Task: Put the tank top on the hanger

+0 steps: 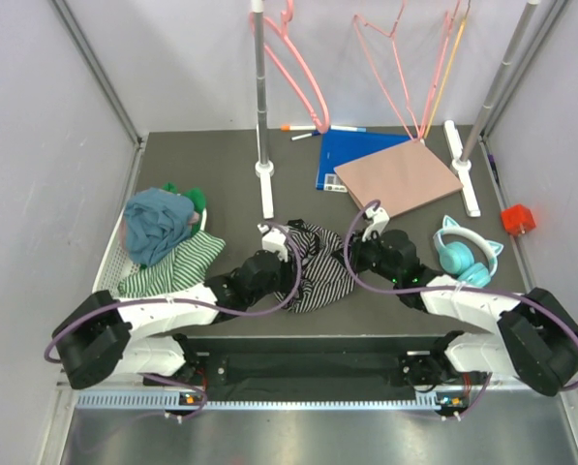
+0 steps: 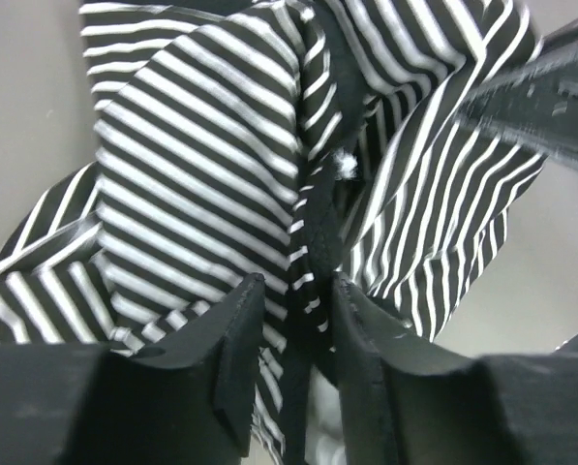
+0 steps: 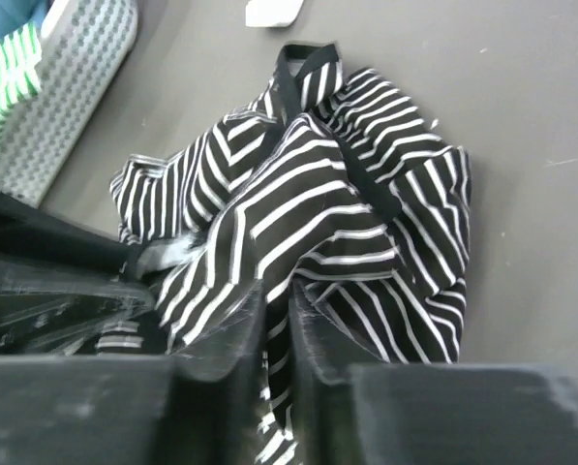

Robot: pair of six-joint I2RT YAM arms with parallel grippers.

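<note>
Left wrist: left gripper [image 2: 296, 291], jaws narrowed about a dark-edged fold of the tank top [image 2: 201, 184]; whether pinched tight, cannot tell. Right wrist: right gripper [image 3: 277, 300], jaws almost together, striped cloth clamped between. Top external: tank top crumpled on table [image 1: 221, 165] between both arms, fingertips hidden. Beside: teal headphones [image 1: 468, 254]; green-and-white garment [image 1: 177, 262]. Far: hanger [image 1: 308, 92] hanging, top cut off.
</note>
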